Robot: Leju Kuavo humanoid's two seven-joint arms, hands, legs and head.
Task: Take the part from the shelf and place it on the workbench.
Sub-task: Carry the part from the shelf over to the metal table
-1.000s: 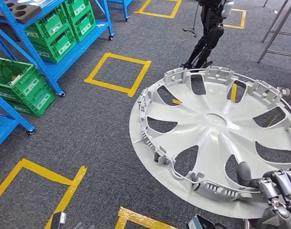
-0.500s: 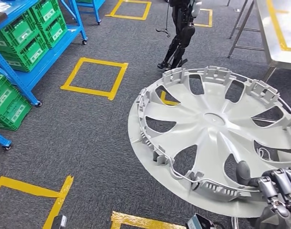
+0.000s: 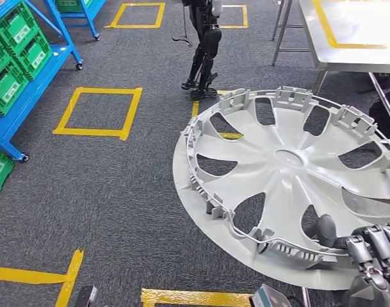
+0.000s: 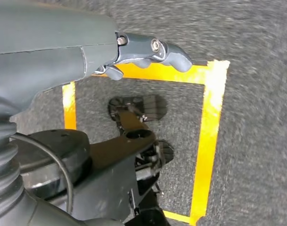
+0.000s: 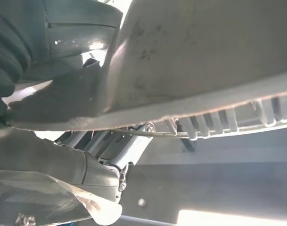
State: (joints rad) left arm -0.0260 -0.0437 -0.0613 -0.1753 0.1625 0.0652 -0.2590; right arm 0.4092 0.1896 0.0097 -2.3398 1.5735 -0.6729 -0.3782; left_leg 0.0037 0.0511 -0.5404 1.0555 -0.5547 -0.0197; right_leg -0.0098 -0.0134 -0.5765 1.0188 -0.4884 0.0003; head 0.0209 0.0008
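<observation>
Silver-grey plastic wheel cover [image 3: 287,173] is gripped at its near rim by the right robot hand [image 3: 371,252] in the head view, held above grey carpet with yellow tape squares [image 3: 97,113]; the steel tabletop [image 3: 352,38] stands beyond, green crates [image 3: 18,41] carry unreadable white labels. Left wrist view: the left robot hand [image 4: 149,49] holds nothing, fingers extended. Right wrist view: fingers [image 5: 110,146] clamp the cover's ribbed edge [image 5: 223,120].

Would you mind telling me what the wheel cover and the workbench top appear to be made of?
Wheel cover: probably moulded plastic with a matt silver-grey finish, judging by its thin spokes and integral clip tabs along the rim. Workbench: apparently bare metal sheet, since its surface glares brightly under the lights and sits on metal legs.
</observation>
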